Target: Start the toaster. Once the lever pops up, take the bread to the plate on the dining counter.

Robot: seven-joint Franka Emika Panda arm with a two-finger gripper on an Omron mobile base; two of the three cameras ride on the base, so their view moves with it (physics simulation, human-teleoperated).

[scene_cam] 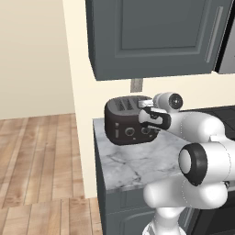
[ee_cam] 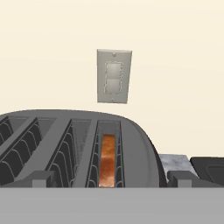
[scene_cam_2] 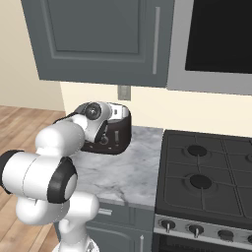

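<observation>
**One slice in the toaster, gripper wide above it**

Two finger tips (ee_cam: 39, 179) stand far apart at the bottom of the hand view, one at each side; the gripper (ee_cam: 109, 181) is fully spread and has hold of nothing. It hovers just over the toaster (scene_cam: 126, 121), at the toaster's right end as seen from the left base view.

Toaster: dark grey, two round knobs on its long face, standing near the back left corner of the marble counter (scene_cam: 137, 163), close to the wall. Counter sits beside a black stove (scene_cam_2: 206, 172).

Bread (ee_cam: 107, 159): brown slice, upright, sunk in a slot of the toaster, the slot nearest the rounded right end in the hand view. Other slots show bare wire guides.

Light switch (ee_cam: 113, 76) on the cream wall behind the toaster. Grey cupboard (scene_cam: 156, 36) hangs above.
</observation>
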